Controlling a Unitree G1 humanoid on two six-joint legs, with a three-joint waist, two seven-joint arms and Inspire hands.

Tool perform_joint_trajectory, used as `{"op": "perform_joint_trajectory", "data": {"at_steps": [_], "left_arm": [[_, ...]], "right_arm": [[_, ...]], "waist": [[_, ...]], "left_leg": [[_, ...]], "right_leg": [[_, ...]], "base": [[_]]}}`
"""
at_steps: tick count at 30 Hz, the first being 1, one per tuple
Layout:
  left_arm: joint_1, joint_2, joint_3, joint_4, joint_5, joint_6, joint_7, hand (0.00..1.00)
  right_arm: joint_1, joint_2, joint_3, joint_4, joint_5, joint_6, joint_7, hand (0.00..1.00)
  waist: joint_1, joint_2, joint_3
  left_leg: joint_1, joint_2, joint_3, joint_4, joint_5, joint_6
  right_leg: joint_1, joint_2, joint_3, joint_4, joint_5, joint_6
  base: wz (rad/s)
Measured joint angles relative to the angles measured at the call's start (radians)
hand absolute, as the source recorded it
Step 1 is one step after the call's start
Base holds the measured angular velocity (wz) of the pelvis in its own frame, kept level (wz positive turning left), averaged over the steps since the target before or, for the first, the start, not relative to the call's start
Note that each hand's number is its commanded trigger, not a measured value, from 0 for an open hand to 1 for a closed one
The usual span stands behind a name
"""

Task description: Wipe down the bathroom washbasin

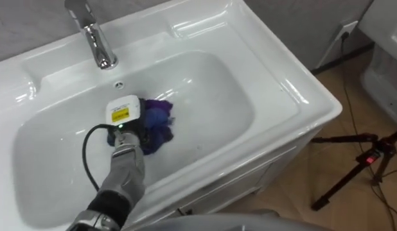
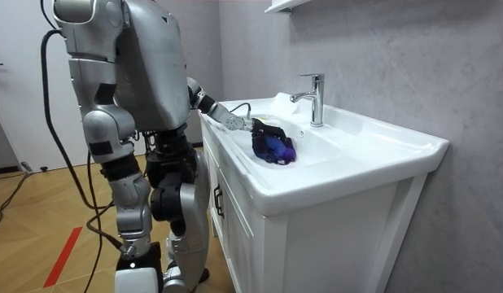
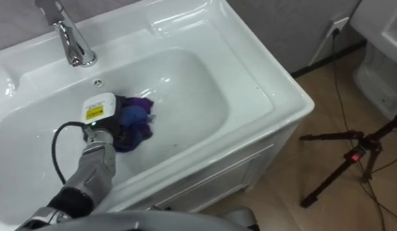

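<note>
A crumpled purple cloth lies on the floor of the white basin, just below the overflow hole. My left hand reaches in from the lower left and rests on the cloth's left part, its dark fingers curled into the folds. In the room view the same left hand sits over the cloth inside the bowl. I stand at the front of the vanity. My right arm hangs at my side in the room view.
A chrome tap stands on the back rim, at the upper left. The basin's wide rim ends at the right above a wooden floor, where a black tripod stands. A grey wall runs behind.
</note>
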Motion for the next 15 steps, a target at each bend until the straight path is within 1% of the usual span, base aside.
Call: {"op": "perform_joint_trajectory", "data": {"at_steps": [1,4,6,9,10,12,15], "left_arm": [[-0.015,0.000,-0.021,-0.011,-0.013,0.003,-0.019,1.00],[-0.038,0.000,-0.043,-0.038,-0.021,0.010,-0.067,1.00],[-0.047,0.002,-0.054,-0.048,-0.027,0.017,-0.086,1.00],[-0.054,0.005,-0.059,-0.069,-0.045,0.018,-0.113,1.00],[-0.057,0.005,-0.061,-0.079,-0.058,0.018,-0.125,1.00],[-0.059,0.005,-0.065,-0.091,-0.059,0.018,-0.138,1.00],[-0.060,0.005,-0.090,-0.147,-0.091,0.022,-0.170,1.00]], "right_arm": [[0.001,0.000,0.000,0.003,0.004,0.000,0.001,0.00],[0.001,0.000,0.001,0.012,0.008,0.001,0.002,0.00],[0.001,-0.001,0.019,0.020,0.018,-0.002,0.004,0.00],[-0.011,-0.001,0.036,0.034,0.041,-0.002,0.009,0.00],[-0.019,-0.001,0.043,0.039,0.045,-0.002,0.009,0.00],[-0.026,-0.001,0.058,0.044,0.054,-0.003,0.009,0.00],[-0.037,-0.003,0.059,0.047,0.052,-0.003,0.009,0.00]], "waist": [[-0.012,0.000,0.0000],[-0.030,0.003,0.0018],[-0.034,0.004,0.0027],[-0.041,0.005,0.0046],[-0.042,0.005,0.0083],[-0.046,0.007,0.0103],[-0.048,0.015,0.0138]], "left_leg": [[-0.001,0.000,0.000,-0.001,0.000,0.000],[-0.007,0.000,0.000,-0.001,0.000,0.000],[-0.008,0.000,0.000,-0.001,0.000,0.000],[-0.017,-0.001,0.000,0.001,-0.001,0.001],[-0.017,-0.002,0.000,0.003,0.000,0.003],[-0.026,-0.003,0.000,0.003,0.000,0.006],[-0.040,-0.009,-0.002,0.004,0.003,0.014]], "right_leg": [[0.000,0.000,0.000,-0.001,0.001,0.000],[0.000,0.000,-0.003,-0.003,0.001,0.000],[0.000,-0.001,-0.007,-0.003,0.001,0.000],[-0.001,-0.003,-0.015,-0.005,0.001,0.001],[-0.001,-0.004,-0.018,-0.006,0.000,0.002],[-0.002,-0.007,-0.028,-0.007,-0.001,0.004],[-0.009,-0.013,-0.040,-0.018,-0.001,0.007]], "base": [[0.00],[0.03],[0.08],[0.09],[0.11],[0.14],[0.16]]}}
